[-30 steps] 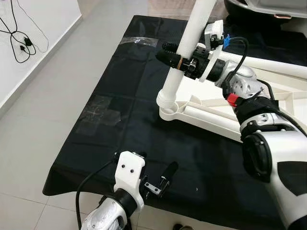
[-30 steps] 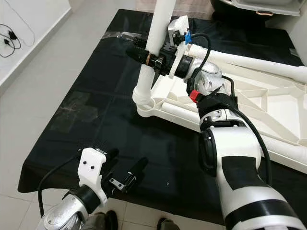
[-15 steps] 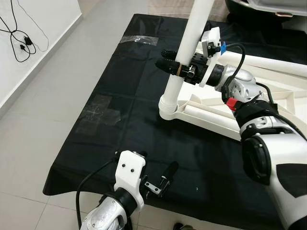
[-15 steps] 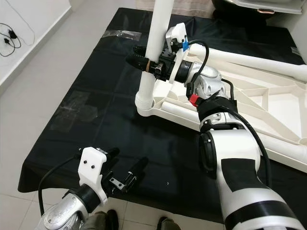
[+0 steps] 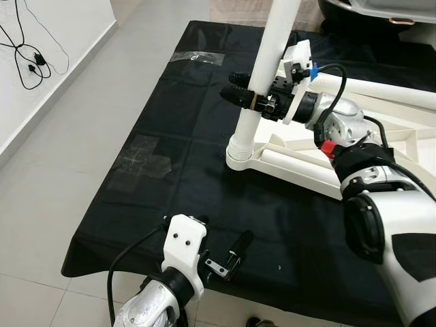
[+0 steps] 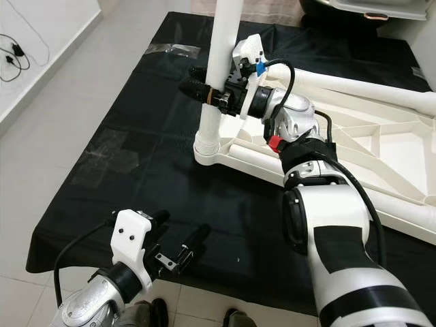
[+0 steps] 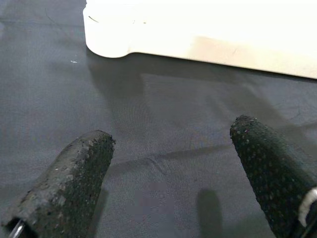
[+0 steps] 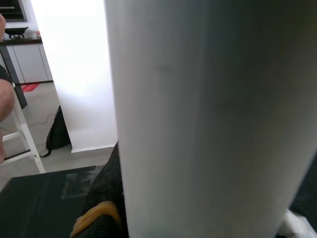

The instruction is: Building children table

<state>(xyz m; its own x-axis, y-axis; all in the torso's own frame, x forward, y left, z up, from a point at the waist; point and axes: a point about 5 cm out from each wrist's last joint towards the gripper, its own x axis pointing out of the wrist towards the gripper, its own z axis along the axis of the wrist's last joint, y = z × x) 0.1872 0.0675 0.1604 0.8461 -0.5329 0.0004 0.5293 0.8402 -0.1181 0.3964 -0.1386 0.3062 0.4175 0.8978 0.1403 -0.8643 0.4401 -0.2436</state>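
The right pincer (image 5: 252,99) is clamped around the white table leg (image 5: 262,75), holding it upright with its threaded foot seated in the corner socket (image 5: 240,153) of the upturned white tabletop (image 6: 381,157) on the black cloth (image 5: 170,157). The step looks like fixing this leg; next it likely needs twisting home. The left pincer (image 7: 168,168) hovers, fingers apart, over the cloth's near edge

I see a black cloth (image 5: 177,170) spread over a work table on a pale grey tiled floor (image 5: 61,157). Clear tape patches (image 5: 143,160) lie on the cloth. At my left, a white wall (image 5: 48,34) carries black cables (image 5: 27,61). The right wrist view shows cabinets (image 8: 27,64) and a bag (image 8: 58,134) by the wall.
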